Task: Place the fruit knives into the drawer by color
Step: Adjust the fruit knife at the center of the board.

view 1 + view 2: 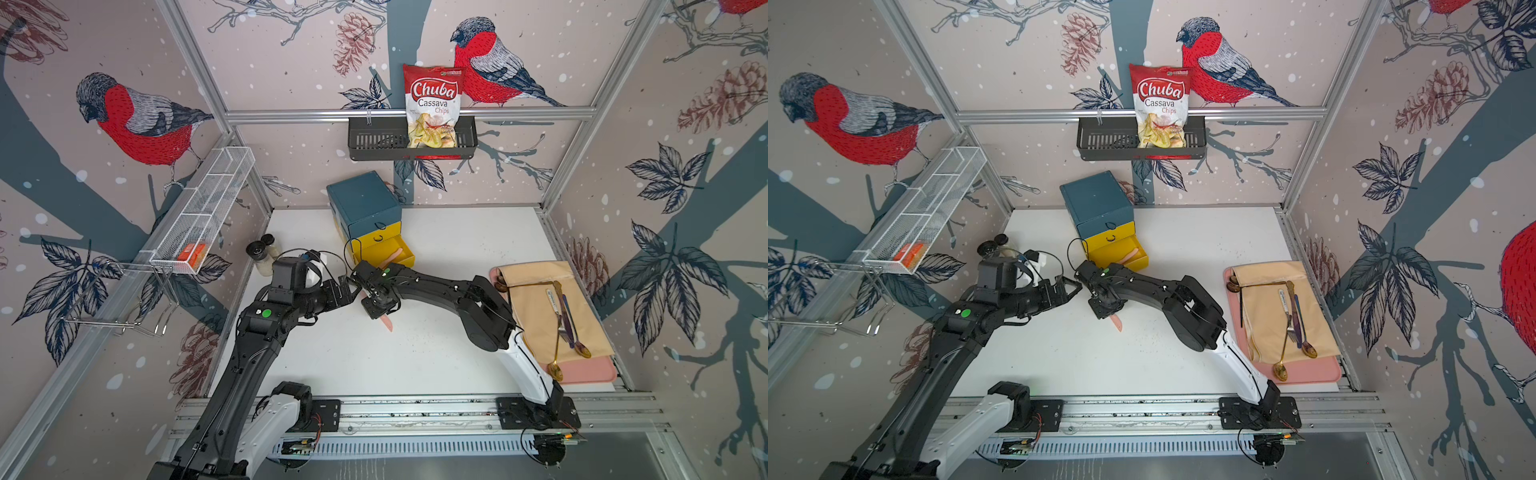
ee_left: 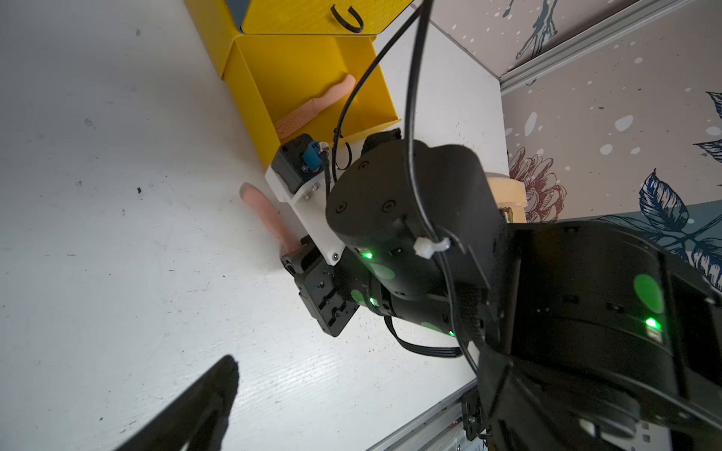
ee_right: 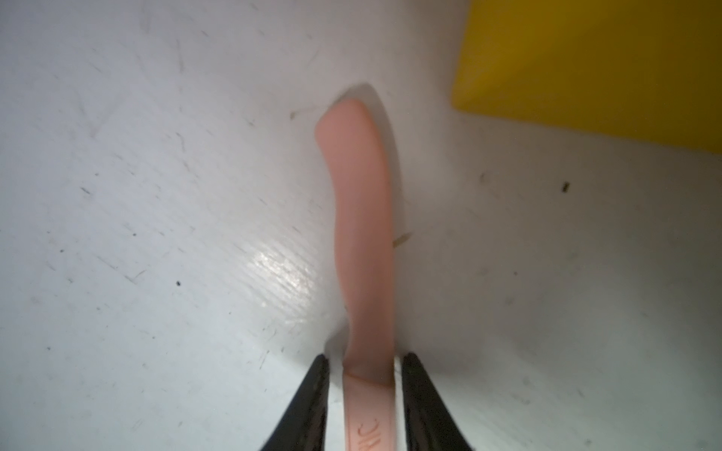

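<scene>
The drawer chest (image 1: 363,203) stands at the back of the white table, its lowest yellow drawer (image 1: 409,261) pulled out. One salmon-pink fruit knife (image 1: 394,257) (image 2: 312,105) lies inside it. A second pink knife (image 1: 387,324) (image 3: 361,234) lies flat on the table in front of the drawer. My right gripper (image 1: 376,307) (image 3: 363,361) is down over its handle, a finger on each side with a thin gap on both sides. My left gripper (image 1: 347,286) hovers open and empty just left of the right wrist; one finger (image 2: 203,398) shows in the left wrist view.
Two small jars (image 1: 264,253) stand at the table's left edge. A pink tray (image 1: 582,374) with a beige cloth and metal cutlery fills the right side. A black basket (image 1: 374,143) with a chips bag hangs on the back wall, a white wire shelf (image 1: 208,208) on the left wall.
</scene>
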Robot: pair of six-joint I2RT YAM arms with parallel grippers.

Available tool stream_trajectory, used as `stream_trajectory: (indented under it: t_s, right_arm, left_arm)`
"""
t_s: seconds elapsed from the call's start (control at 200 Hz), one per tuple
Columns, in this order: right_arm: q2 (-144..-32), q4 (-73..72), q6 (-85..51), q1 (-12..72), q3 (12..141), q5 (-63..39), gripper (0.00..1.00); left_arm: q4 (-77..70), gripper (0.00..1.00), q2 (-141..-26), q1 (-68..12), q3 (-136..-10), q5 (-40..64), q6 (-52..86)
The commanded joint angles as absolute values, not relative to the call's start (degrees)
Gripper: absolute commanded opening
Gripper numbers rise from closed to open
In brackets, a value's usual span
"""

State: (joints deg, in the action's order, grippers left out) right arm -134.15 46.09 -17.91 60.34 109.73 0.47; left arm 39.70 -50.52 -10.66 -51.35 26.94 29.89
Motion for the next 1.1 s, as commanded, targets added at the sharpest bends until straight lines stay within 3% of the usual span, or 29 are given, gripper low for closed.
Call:
stream_trajectory:
  t_s: [0.0, 0.135, 0.275, 0.826, 0.886, 0.996, 1.096]
  right_arm:
    - [-135.3, 48.9, -16.4, 60.5, 110.2, -1.6, 0.32]
    - [-135.9, 49.4, -16.4, 60.2, 110.2, -2.1, 0.27]
    - [-136.5, 50.6, -16.7, 59.9, 110.2, -1.6, 0.14]
    - [-120.6, 44.5, -21.5, 57.8, 83.5, -1.5, 0.09]
    - [-120.1, 44.4, -21.8, 57.8, 83.0, -1.7, 0.13]
    - [-120.1, 44.6, -22.0, 57.7, 84.1, -1.8, 0.36]
    - [-121.0, 45.0, -22.1, 57.7, 86.4, -2.1, 0.38]
  left_arm:
    - [38.0, 0.97, -50.7, -10.6, -51.2, 27.7, 29.0]
    - [38.0, 0.97, -50.8, -10.6, -51.4, 27.7, 28.6]
    - [38.3, 0.97, -50.8, -10.6, -51.7, 27.6, 28.4]
    - [35.8, 0.97, -51.2, -10.6, -51.1, 32.3, 27.4]
    - [34.9, 0.97, -51.2, -10.6, -50.5, 33.9, 27.3]
    - [34.2, 0.97, -50.9, -10.6, -49.6, 34.8, 27.3]
    - [34.0, 0.97, -50.8, -10.6, -49.2, 34.9, 27.2]
